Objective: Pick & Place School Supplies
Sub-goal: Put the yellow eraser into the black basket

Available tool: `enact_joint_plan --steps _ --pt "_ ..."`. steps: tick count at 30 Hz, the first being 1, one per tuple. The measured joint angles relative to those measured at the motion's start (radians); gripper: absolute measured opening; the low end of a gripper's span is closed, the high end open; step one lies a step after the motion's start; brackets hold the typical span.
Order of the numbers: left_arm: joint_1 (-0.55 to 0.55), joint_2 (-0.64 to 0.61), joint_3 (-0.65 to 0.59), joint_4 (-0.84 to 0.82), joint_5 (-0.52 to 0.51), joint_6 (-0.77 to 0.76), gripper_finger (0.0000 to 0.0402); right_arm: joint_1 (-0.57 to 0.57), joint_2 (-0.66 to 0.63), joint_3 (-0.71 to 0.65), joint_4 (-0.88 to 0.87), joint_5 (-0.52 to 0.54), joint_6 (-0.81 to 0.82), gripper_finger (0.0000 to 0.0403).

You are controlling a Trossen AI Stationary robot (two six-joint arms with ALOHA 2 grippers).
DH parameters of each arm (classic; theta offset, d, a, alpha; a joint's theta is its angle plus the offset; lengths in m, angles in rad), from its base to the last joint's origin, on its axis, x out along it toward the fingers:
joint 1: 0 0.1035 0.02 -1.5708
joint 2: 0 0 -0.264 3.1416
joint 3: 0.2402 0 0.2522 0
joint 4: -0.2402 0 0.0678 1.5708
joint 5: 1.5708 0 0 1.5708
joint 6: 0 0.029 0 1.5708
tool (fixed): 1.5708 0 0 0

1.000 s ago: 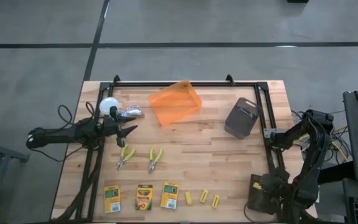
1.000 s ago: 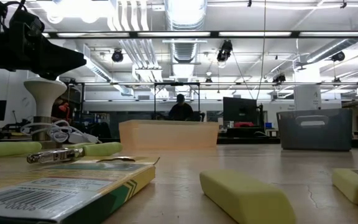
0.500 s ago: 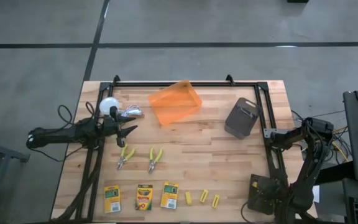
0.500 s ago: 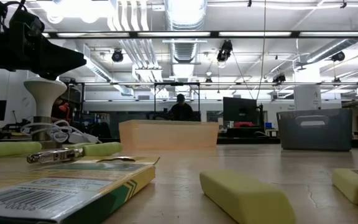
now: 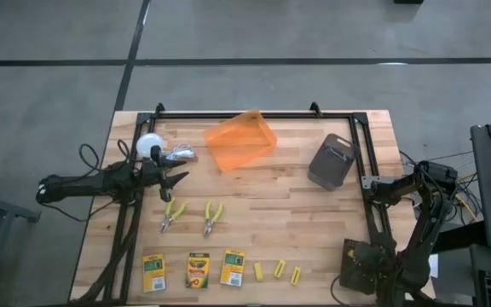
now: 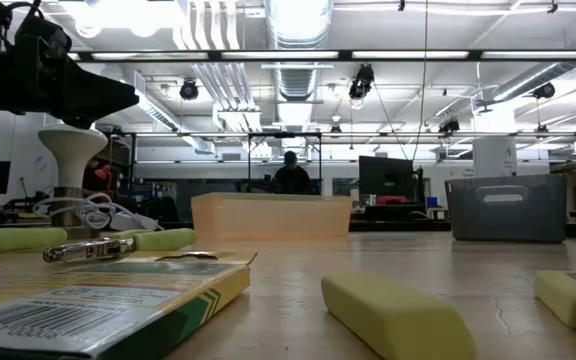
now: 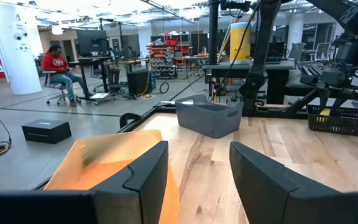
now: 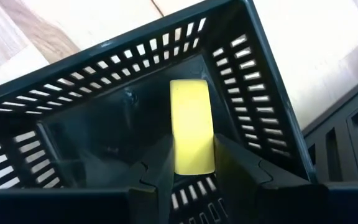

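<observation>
The right hand hung over a black slotted basket at the worktop's near right corner, and a yellow block lay between its fingers, over the basket's floor. The fingers stood close on either side of the block, clenched on it as far as the wrist view showed.

The left hand waited above the worktop's left side, just past the two pliers, fingers parted and holding nothing. A white funnel-shaped thing with a cable sat beside it.

The second pliers lay right of the first, apart from it. Along the near edge three crayon boxes lay in a row, flat, with gaps between them, the middle one and the right one side by side. Right of them three blocks lay in a line, none touching.

An orange bin stood at the far side, a grey bin to its right
</observation>
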Motion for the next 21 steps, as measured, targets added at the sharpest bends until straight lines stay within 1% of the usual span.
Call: enact_joint_plan --steps 4,12,16,21 --pt "0.000 0.000 0.000 0.000 0.000 0.000 0.0179 0.000 0.000 -0.009 -0.002 0.000 0.043 0.0100" --pt "0.000 0.000 0.000 0.000 0.000 0.000 0.0179 0.000 0.000 -0.052 0.028 0.000 0.043 0.0102" --pt "0.000 0.000 0.000 0.000 0.000 0.000 0.0179 0.000 -0.001 -0.058 0.043 0.000 0.043 0.0115" --pt "0.000 0.000 0.000 0.000 0.000 0.000 0.0179 0.000 -0.001 -0.057 0.048 0.000 0.043 0.0143"
